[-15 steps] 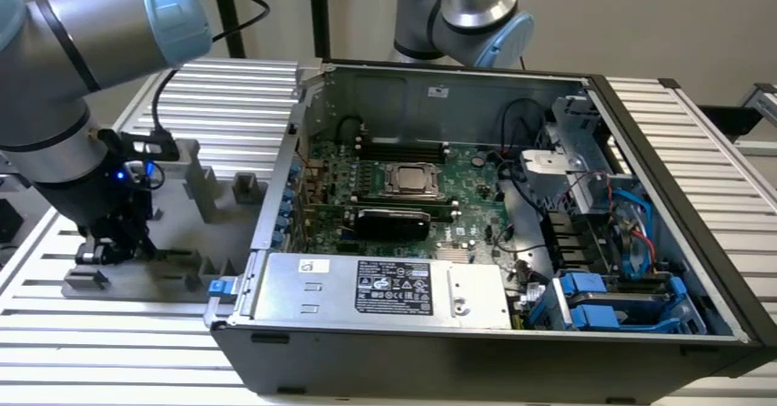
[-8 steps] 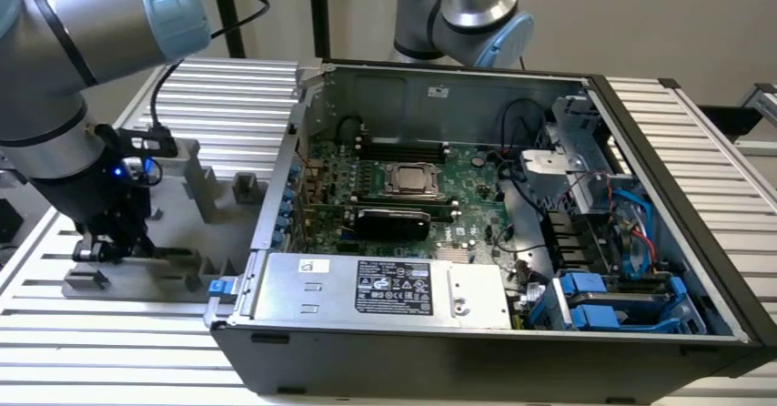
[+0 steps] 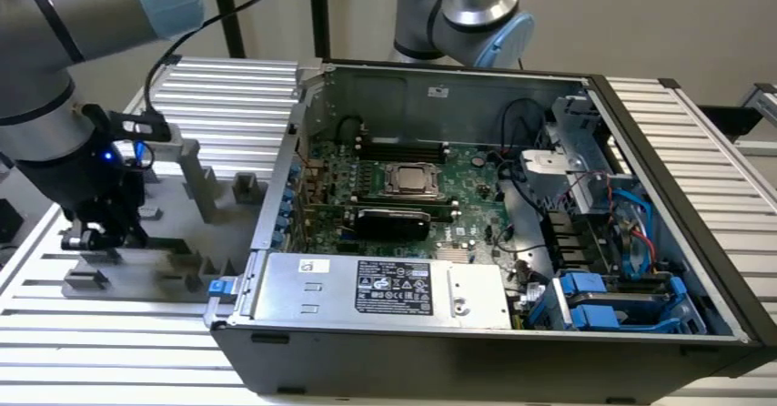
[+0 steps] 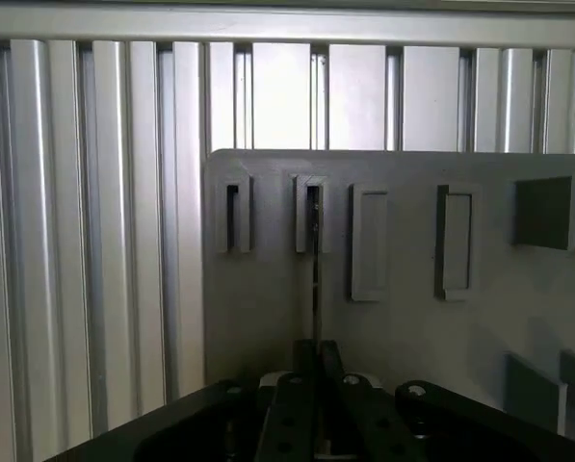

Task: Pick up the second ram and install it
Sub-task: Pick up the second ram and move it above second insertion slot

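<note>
My gripper [image 3: 95,236] is low over the grey plastic tray [image 3: 158,242] at the exterior view's left, beside the open computer case. In the wrist view the second ram [image 4: 315,274] appears edge-on as a thin dark strip. It runs from one of the tray's slotted blocks [image 4: 311,214] back to my gripper [image 4: 318,361]. The two dark fingers [image 4: 294,404] are drawn together on the strip's near end, so the gripper is shut on the ram. The ram still stands in the tray's slot.
The open case [image 3: 486,206] holds the motherboard [image 3: 401,197] with the square processor socket [image 3: 413,180] and long black slots behind it. A power supply [image 3: 377,288] lies along the front. A second arm [image 3: 468,15] stands behind the case. Ribbed aluminium table [image 3: 231,87] surrounds the tray.
</note>
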You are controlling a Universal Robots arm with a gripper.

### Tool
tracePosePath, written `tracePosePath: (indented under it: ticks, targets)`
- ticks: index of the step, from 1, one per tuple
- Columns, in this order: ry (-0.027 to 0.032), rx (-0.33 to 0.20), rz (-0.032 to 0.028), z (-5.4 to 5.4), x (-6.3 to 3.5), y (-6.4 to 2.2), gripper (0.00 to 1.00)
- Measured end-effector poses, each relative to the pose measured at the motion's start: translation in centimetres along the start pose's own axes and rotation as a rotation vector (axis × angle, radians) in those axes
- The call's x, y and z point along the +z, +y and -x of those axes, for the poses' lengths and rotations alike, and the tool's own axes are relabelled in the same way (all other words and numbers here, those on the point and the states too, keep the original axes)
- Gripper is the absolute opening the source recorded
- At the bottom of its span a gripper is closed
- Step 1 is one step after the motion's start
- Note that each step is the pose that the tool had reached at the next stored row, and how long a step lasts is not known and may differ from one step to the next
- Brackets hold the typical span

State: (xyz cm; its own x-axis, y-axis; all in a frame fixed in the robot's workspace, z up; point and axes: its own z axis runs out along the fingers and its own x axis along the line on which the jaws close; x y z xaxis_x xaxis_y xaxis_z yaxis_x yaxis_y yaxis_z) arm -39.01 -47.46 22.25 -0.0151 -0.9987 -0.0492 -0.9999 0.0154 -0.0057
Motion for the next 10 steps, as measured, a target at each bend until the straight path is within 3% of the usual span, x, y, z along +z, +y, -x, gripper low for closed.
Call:
tracePosePath:
  ticks: [10]
  targets:
    - [0.0001, 0.000, 0.0001, 0.2, -4.46, -0.03, 0.00]
